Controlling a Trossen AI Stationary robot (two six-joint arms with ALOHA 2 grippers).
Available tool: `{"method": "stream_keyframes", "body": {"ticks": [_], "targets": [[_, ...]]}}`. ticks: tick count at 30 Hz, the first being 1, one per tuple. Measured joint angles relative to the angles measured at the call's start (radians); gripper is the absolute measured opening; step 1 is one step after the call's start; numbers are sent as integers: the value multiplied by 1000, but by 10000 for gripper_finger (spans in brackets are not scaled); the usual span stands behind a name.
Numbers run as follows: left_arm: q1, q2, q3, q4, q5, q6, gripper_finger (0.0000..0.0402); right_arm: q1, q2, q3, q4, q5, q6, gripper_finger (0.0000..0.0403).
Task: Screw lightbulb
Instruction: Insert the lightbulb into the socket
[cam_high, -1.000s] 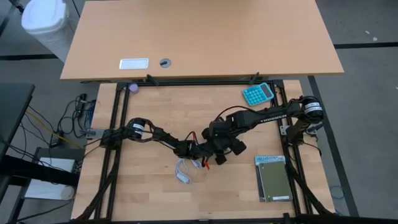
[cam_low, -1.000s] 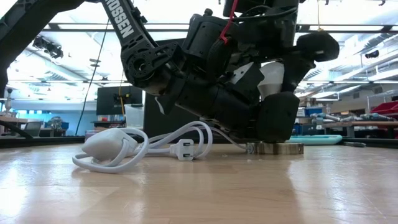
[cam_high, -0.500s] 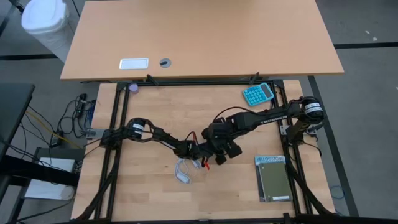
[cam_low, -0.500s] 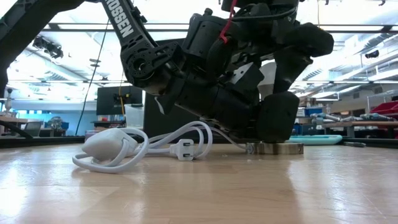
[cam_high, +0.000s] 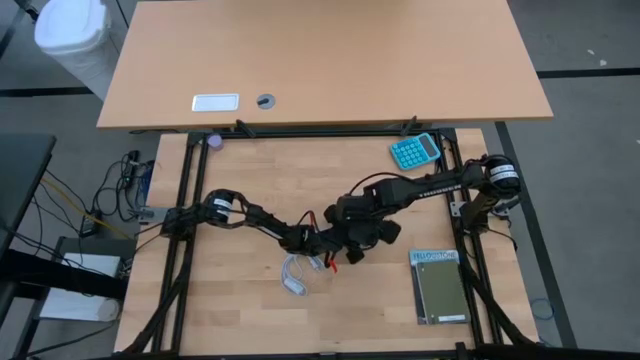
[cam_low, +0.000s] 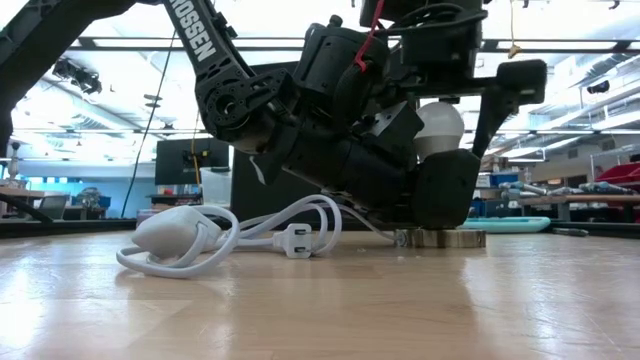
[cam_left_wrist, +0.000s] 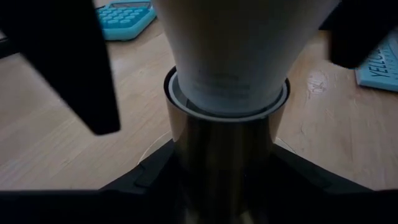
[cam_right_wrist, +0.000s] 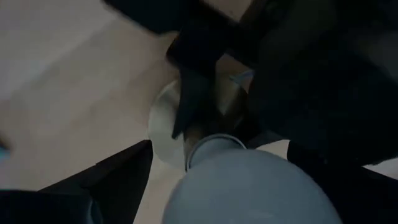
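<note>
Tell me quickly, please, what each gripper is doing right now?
Left gripper: closed on the socket stem under the lightbulb.
Right gripper: jaws open, either side of the lightbulb, not gripping it.

White bulb (cam_low: 440, 125) sits between the spread right pincer (cam_low: 455, 120) fingers, cable (cam_low: 235, 235) coiled on the tabletop (cam_low: 320, 310) beside it.

left tool (cam_high: 322, 243): low, narrowly set | right tool (cam_low: 470, 110): fingers spread wide
</note>
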Motion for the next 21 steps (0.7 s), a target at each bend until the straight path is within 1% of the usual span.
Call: {"method": "stream_keyframes", "body": {"ticks": [4, 10, 13, 17, 21], "targets": [[-1, 0, 0, -1, 0, 0, 206, -12, 0, 0, 2, 5, -136, 373], [-1, 0, 0, -1, 2, 1, 206, -31, -2, -24, 22, 1, -258, 373], [-1, 0, 0, -1, 3, 1, 206, -32, -6, -40, 44, 2, -282, 373], [-1, 1, 0, 3, 1, 1, 206, -32, -6, -42, 69, 1, -270, 369], [-1, 1, 0, 3, 2, 3, 206, -32, -5, -42, 75, -7, -262, 339]]}}
